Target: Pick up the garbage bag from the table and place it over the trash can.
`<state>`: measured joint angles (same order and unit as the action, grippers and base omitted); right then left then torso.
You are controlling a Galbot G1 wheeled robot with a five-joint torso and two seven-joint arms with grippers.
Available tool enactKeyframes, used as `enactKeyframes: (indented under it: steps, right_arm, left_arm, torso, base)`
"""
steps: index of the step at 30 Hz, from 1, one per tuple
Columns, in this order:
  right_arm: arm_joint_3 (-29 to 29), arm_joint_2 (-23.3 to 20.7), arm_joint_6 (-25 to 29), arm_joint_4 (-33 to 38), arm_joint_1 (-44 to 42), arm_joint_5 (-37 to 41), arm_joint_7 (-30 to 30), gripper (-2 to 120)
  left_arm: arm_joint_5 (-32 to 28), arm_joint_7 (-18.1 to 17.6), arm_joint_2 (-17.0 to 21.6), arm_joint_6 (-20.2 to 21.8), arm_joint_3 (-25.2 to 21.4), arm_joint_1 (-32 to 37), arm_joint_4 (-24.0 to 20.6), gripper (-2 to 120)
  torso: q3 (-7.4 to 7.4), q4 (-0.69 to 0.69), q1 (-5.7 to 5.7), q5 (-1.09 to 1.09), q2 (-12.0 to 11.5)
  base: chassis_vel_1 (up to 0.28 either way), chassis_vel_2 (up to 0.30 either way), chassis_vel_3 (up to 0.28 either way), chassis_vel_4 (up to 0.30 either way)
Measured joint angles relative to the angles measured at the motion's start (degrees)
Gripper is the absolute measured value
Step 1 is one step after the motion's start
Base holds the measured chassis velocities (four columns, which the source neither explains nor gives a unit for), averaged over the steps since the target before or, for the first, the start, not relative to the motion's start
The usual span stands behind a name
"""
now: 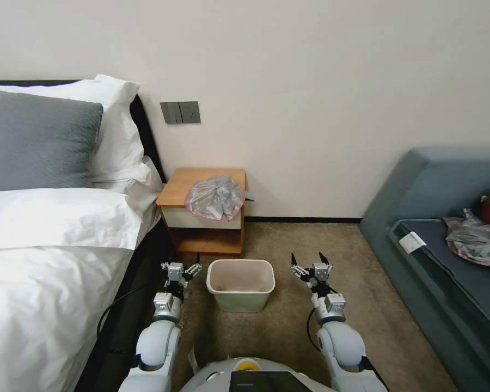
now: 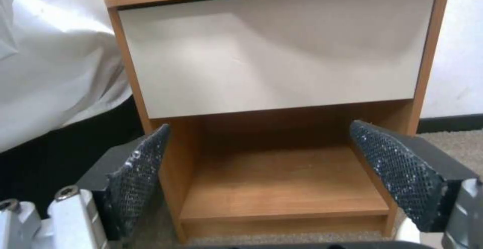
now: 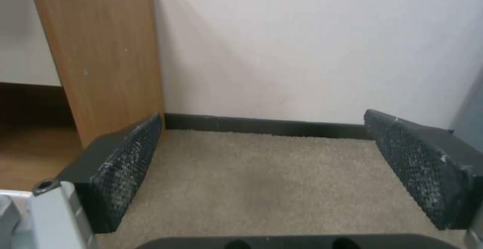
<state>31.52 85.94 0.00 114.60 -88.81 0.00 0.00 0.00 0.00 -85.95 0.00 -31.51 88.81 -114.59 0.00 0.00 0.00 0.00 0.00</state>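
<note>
the garbage bag (image 1: pixel 215 197) lay crumpled on the table (image 1: pixel 178 188), seemingly draped over its front edge, behind the trash can (image 1: pixel 240 284). the left gripper (image 1: pixel 180 265) and right gripper (image 1: pixel 309 262) flanked the can, both spread wide and empty.

No readable text, label, brand, number or sign appears on anything here.

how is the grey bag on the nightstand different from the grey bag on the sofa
The garbage bag lies on the table beyond the trash can, between the grippers' lines of reach; the sofa bag lies far to the robot's right. The garbage bag is bunched into a rounded heap overhanging the table's front edge; the sofa bag lies flatter. Both are wrinkly translucent grey with pink rims.
</note>
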Motion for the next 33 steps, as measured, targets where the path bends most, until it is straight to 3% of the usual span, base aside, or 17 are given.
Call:
enactKeyframes:
  steps: [19, 25, 33]
  right_arm:
    - [0.0, 0.0, 0.0, 0.0, 0.0, 0.0, 0.0, 100]
    - [0.9, 0.21, 0.98, 2.65, -1.14, -0.19, -1.28, 100]
    - [6.1, 1.26, 7.85, 17.66, -7.2, -1.55, -8.98, 100]
  left_arm:
    - [0.0, 0.0, 0.0, 0.0, 0.0, 0.0, 0.0, 92]
    - [-1.48, 0.21, 0.24, -1.07, -0.29, 0.05, -0.2, 99]
    - [-16.46, 4.53, 2.93, -13.35, -4.37, 0.71, -5.25, 100]
  torso:
    - [0.0, 0.0, 0.0, 0.0, 0.0]
    - [0.01, 0.0, 0.0, 0.01, 0.0]
    - [0.0, -0.04, 0.0, -0.04, 0.0]
  base:
    - [0.0, 0.0, 0.0, 0.0]
    - [0.0, 0.0, 0.0, 0.0]
    - [0.0, 0.0, 0.0, 0.0]
